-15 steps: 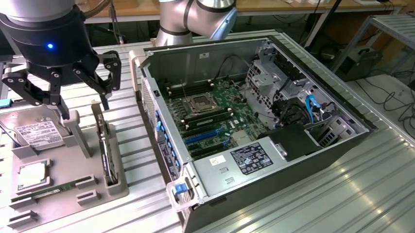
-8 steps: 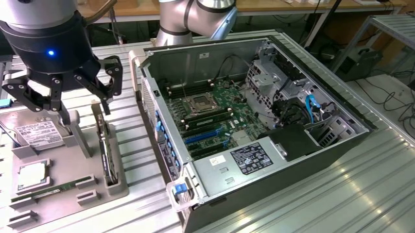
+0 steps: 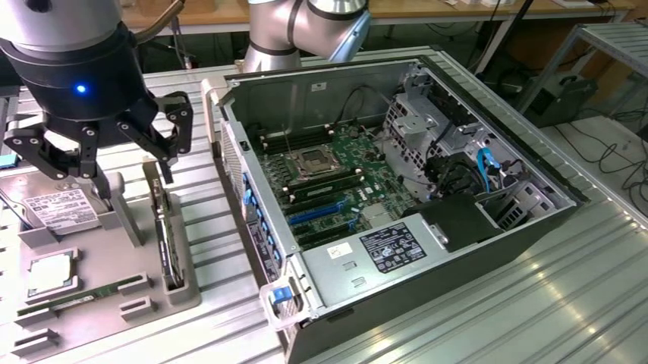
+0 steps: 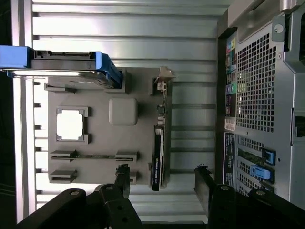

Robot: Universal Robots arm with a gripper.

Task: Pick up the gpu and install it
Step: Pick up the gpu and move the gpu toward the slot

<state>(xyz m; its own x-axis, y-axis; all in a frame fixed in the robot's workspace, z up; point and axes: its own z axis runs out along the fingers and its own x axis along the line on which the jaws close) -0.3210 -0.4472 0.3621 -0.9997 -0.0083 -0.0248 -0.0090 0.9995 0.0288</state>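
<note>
The gpu (image 3: 167,243) stands on its long edge in a slot along the side of the grey parts tray (image 3: 111,265) that faces the computer case. In the wrist view the gpu (image 4: 158,152) is a thin dark strip with its silver bracket (image 4: 162,76) at the far end. My gripper (image 3: 130,171) hangs above the tray, open and holding nothing. In the wrist view, my gripper (image 4: 162,183) has one black finger on each side of the card's near end, apart from it.
The tray also carries a hard drive (image 3: 61,208) with a white label, a square processor (image 3: 51,273) and a narrow memory stick (image 3: 76,297). The open computer case (image 3: 405,189) lies on the exterior view's right, motherboard (image 3: 335,182) exposed. All rest on a ribbed metal table (image 3: 567,303).
</note>
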